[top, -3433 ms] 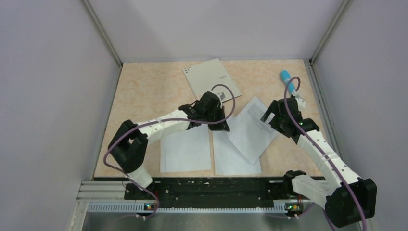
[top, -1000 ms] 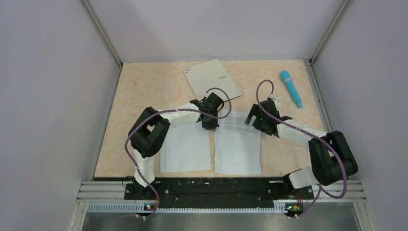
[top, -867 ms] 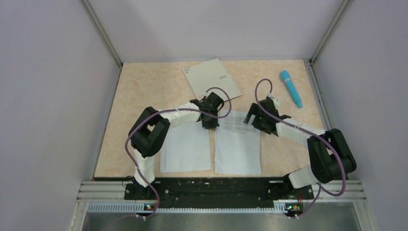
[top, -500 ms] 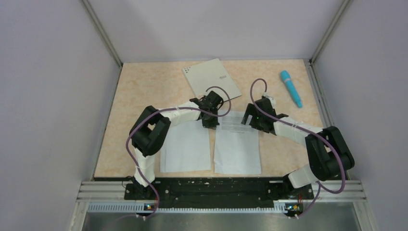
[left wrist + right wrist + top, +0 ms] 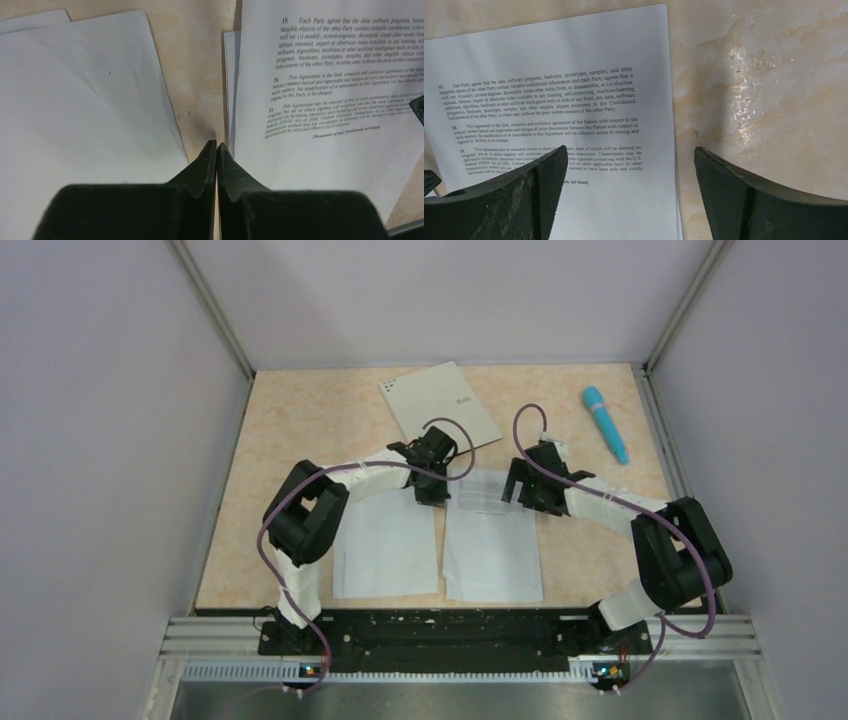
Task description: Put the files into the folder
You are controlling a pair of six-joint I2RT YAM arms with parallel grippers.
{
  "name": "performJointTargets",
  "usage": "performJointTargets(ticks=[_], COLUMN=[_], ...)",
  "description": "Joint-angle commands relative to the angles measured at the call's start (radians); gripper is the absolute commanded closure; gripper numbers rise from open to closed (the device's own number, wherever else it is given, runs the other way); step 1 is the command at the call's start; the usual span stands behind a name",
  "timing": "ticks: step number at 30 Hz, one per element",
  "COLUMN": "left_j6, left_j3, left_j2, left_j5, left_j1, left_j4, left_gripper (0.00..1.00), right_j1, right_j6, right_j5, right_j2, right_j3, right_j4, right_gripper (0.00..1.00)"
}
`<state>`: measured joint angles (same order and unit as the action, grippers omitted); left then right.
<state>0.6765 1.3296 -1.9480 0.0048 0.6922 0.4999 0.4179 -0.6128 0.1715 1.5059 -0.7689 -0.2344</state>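
The grey folder (image 5: 440, 405) lies closed at the back of the table. A blank white sheet (image 5: 385, 550) lies front left, also in the left wrist view (image 5: 75, 110). To its right lies a stack of white sheets (image 5: 492, 545) with a printed sheet on top (image 5: 325, 100) (image 5: 574, 100). My left gripper (image 5: 431, 495) (image 5: 216, 145) is shut and empty, its tips over the bare strip between the blank sheet and the stack. My right gripper (image 5: 517, 485) (image 5: 629, 150) is open, low over the printed sheet's edge, one finger above the paper and one above the table.
A light blue pen-like object (image 5: 605, 423) lies at the back right. Grey walls close in the table on the left, back and right. The beige tabletop (image 5: 764, 90) shows to the side of the printed sheet.
The printed sheet, earlier tilted at the right, now lies squared on the right stack. Over the last second both grippers have crept slightly to the left; the left stays shut, the right open.
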Motion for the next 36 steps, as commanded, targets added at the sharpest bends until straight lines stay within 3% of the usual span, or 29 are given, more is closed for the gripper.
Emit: performJointTargets(ticks=[1,10,20,26,36], left_j6=[-0.02,-0.031,0.001,-0.009,-0.035], left_j3=[-0.048,-0.152,-0.188,-0.19,-0.169], left_j2=[0.111,0.204,0.268,0.331,0.253], left_j5=[0.054,0.064,-0.021,-0.143,-0.071], left_j1=[0.006,0.112,0.202,0.198,0.2], left_j4=[0.001,0.039,0.11,0.164,0.151], left_gripper=[0.95,1.0,1.0,0.82,0.96], right_j1=[-0.008,-0.046,-0.045,-0.038,0.035], right_j6=[0.002,0.008,-0.008,-0.022,-0.09], right_j5=[0.05,0.048,0.009,-0.012,-0.049], right_j2=[0.003,0.068,0.012,-0.045,-0.215], right_j3=[-0.063,-0.147,-0.078,-0.005,0.137], right_j4=[-0.067,-0.074,-0.06,-0.056,-0.087], right_gripper=[0.05,0.05,0.05,0.05,0.05])
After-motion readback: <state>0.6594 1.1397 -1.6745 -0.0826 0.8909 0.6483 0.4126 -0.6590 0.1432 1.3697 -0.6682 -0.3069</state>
